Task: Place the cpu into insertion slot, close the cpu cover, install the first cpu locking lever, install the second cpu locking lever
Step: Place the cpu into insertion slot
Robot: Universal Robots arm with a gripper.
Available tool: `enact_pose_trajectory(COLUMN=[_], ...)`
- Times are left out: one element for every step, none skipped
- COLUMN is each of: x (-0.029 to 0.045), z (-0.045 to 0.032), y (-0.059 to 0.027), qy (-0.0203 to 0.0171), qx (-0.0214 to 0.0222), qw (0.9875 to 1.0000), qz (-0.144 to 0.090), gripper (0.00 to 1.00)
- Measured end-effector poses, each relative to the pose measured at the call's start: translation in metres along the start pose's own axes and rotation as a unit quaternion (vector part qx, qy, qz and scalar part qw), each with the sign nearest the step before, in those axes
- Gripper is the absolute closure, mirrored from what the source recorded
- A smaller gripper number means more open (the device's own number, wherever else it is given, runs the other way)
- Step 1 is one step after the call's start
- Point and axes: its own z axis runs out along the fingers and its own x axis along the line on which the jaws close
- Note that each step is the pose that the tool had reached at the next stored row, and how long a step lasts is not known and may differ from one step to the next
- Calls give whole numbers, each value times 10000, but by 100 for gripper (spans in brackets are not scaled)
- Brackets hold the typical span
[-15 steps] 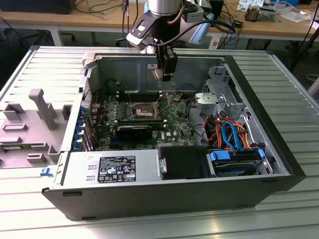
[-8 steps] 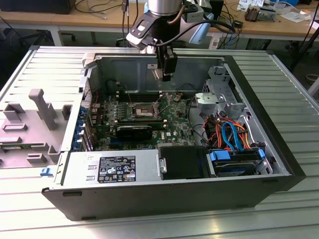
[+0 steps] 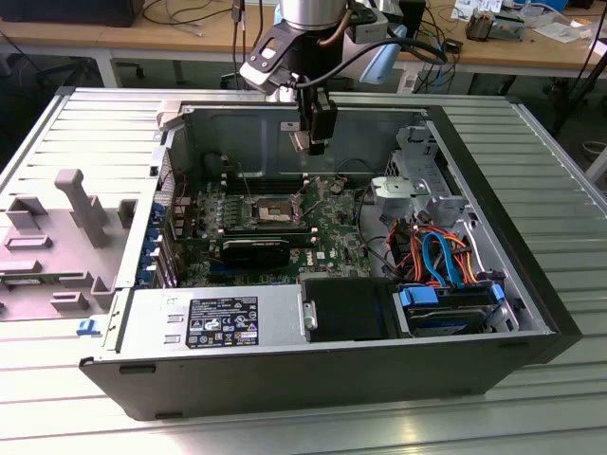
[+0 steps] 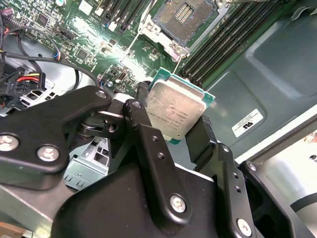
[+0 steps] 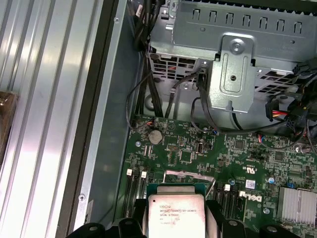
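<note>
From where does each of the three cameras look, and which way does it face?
Exterior view: off the arm, looking down into the open computer case; the arm and gripper show above the motherboard.
Second wrist view: on the wrist, looking along the black fingers toward the insertion slot.
First wrist view: on the wrist, facing the drive cage; black gripper parts show.
Both wrist views share the cpu, clamped in the gripper.

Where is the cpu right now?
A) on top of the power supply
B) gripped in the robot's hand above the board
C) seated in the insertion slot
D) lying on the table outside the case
B: in the second wrist view the hand grips the cpu by its edges, apart from the empty insertion slot.
</note>
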Motion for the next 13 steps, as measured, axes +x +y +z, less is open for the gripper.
enact_pose_trajectory(x=[0, 0, 0, 0, 0, 0, 0, 0, 0, 0, 0, 0, 0], z=[0, 0, 0, 0, 0, 0, 0, 0, 0, 0, 0, 0, 0], y=[0, 0, 0, 0, 0, 0, 0, 0, 0, 0, 0, 0, 0], qy=[0, -1, -1, -2, -3, -3, -3, -4, -4, -4, -5, -5, -5], qx=[0, 0, 0, 0, 0, 0, 0, 0, 0, 0, 0, 0, 0], qw=[10000, 10000, 10000, 10000, 10000, 10000, 10000, 10000, 10000, 10000, 10000, 10000, 10000], qz=[4, 8, 14, 18, 27, 33, 39, 43, 47, 53, 58, 62, 67], gripper=[45, 45, 45, 45, 45, 45, 45, 45, 45, 45, 45, 45, 45])
